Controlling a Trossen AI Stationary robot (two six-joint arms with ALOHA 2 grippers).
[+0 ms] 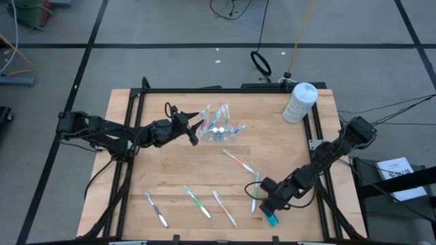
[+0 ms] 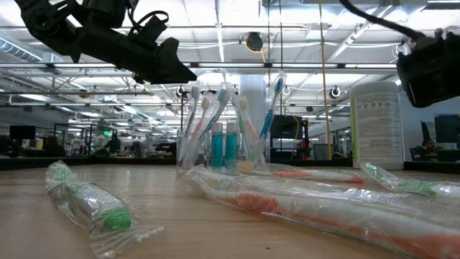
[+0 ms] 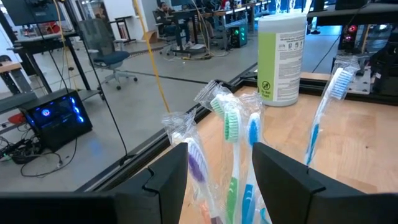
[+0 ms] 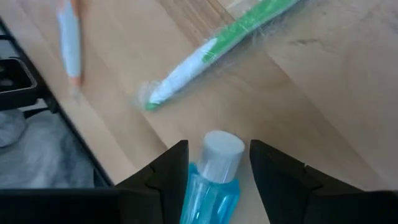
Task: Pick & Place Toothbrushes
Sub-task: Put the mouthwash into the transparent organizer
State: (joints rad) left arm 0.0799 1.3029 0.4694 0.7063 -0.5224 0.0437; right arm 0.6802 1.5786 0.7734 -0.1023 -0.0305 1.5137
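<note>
**Toothbrushes: some standing in the cup, others lying on the surface**

Toothbrushes (image 1: 238, 162) in clear wrappers lie scattered over the near half of the surface (image 1: 170, 170): we count three in a row towards the near edge, one pink-handled nearer the middle and a green one (image 4: 205, 53) close to the right claw. More toothbrushes (image 3: 231, 124) stand upright in a clear cup (image 1: 219, 129) at the far middle of the surface, with blue tubes among them. We see the left claw (image 1: 195, 129) hanging just beside the cup, its fingers (image 3: 168, 180) spread wide on either side of the wrapped brush heads, touching none. Near the surface's near right corner, the right claw (image 1: 271, 212) has a blue tube (image 4: 211, 180) with a white cap between its part-open fingers, not yet gripped. A white wipes canister (image 1: 300, 102) stands at the far right corner.
</note>
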